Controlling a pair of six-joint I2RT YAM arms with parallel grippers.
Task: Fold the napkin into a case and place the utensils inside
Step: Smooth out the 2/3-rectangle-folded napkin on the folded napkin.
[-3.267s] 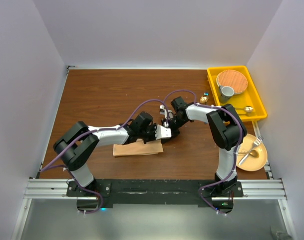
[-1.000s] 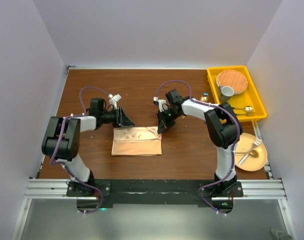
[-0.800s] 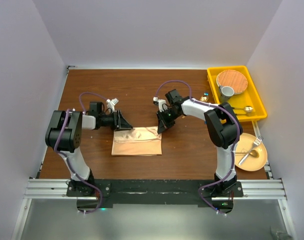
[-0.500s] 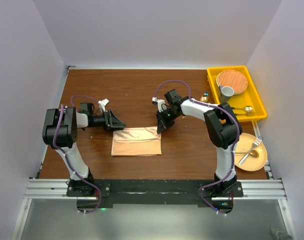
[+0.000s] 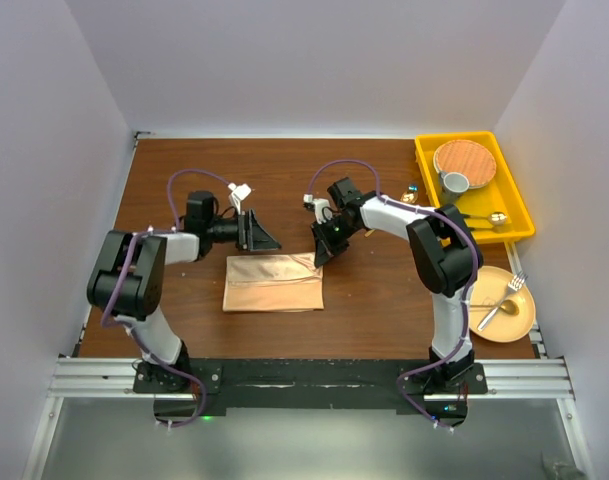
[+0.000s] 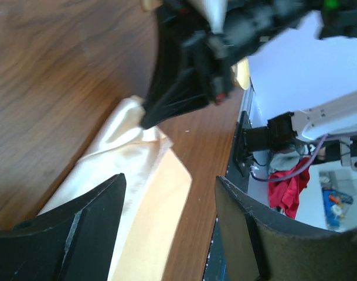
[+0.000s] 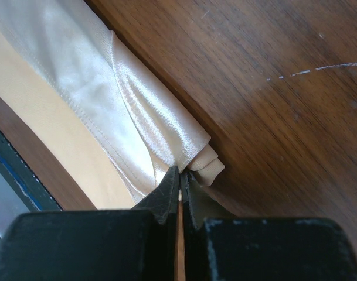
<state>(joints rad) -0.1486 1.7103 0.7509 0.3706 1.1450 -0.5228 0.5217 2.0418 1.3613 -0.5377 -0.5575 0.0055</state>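
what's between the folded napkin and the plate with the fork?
Top view: bare table between napkin and plate; only the right arm crosses over it.

Robotics lab test cell

A wood-grain tabletop (image 5: 284,180) sat boxed in by plain pale walls (image 5: 314,60). A left arm (image 5: 134,275) and a right arm (image 5: 444,260) were bolted to an aluminium rail (image 5: 314,375) at its near edge, with purple cables (image 5: 336,164) looping off them. Past the tabletop's edge, the left wrist view showed part of the right arm and wiring.
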